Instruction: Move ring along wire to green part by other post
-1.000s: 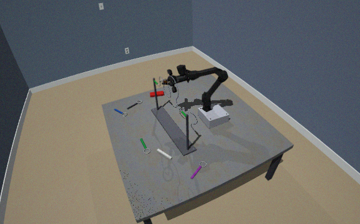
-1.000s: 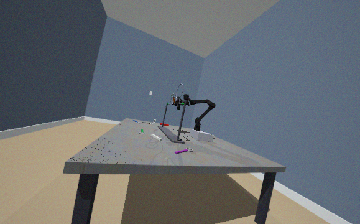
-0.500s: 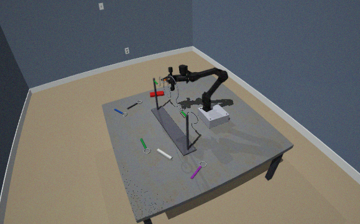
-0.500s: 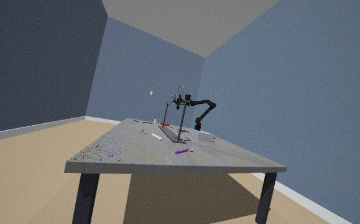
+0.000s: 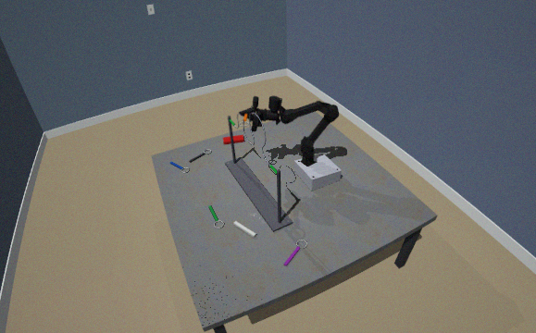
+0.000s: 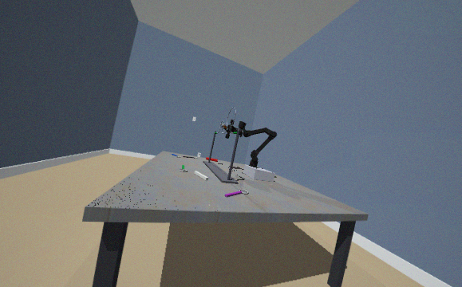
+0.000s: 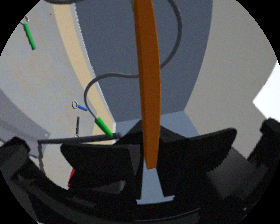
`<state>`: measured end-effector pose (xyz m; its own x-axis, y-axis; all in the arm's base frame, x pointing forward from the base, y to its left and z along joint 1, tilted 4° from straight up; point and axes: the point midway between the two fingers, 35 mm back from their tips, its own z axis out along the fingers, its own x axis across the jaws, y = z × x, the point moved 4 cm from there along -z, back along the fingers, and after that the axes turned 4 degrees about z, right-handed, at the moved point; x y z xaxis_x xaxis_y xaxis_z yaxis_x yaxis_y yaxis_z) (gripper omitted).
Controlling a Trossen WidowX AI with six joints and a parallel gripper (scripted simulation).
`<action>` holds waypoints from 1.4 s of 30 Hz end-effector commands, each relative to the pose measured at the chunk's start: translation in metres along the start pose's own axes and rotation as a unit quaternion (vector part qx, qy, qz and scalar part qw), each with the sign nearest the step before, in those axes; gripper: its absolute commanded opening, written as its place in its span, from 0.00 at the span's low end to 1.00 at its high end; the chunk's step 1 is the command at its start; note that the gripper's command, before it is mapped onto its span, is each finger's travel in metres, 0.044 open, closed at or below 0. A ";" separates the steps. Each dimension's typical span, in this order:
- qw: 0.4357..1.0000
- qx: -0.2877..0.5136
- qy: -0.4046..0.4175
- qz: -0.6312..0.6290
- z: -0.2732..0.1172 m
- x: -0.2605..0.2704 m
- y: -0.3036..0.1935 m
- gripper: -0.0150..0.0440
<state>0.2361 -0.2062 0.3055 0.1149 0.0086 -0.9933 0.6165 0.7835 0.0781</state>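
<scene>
My gripper (image 5: 248, 115) (image 7: 144, 122) is shut on the orange handle (image 5: 245, 117) (image 7: 148, 80), high above the table near the far post (image 5: 232, 143) (image 6: 212, 147) (image 7: 73, 140). The handle rises up the wrist view from between the fingers. The ring is too small in the top and exterior views to tell its clearance from the wire. The grey wire (image 5: 265, 134) (image 7: 180, 30) curves behind the handle in the wrist view. One green part (image 5: 231, 122) (image 7: 104, 127) is beside the far post; the other green part (image 5: 273, 169) is beside the near post (image 5: 279, 199) (image 6: 233, 159).
A red block (image 5: 233, 140) (image 6: 211, 159) lies behind the far post. Loose rings have blue (image 5: 177, 166), black (image 5: 197, 157), green (image 5: 213, 213) and purple (image 5: 292, 256) handles. A white cylinder (image 5: 244, 228) lies beside the stand's base (image 5: 254, 187).
</scene>
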 end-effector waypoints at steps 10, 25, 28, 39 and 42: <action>0.995 -0.016 -0.047 -0.092 0.003 -0.003 -0.001 0.00; 0.997 -0.011 -0.034 -0.068 0.003 0.015 -0.008 0.00; 0.999 -0.007 -0.022 -0.048 0.003 0.023 -0.009 0.00; 0.998 0.010 0.033 0.050 -0.002 0.054 -0.010 0.00; 0.996 0.014 0.048 0.077 -0.004 0.062 -0.010 0.00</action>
<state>0.2344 -0.2121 0.2511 0.1219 0.1238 -0.9848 0.6179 0.7670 0.1729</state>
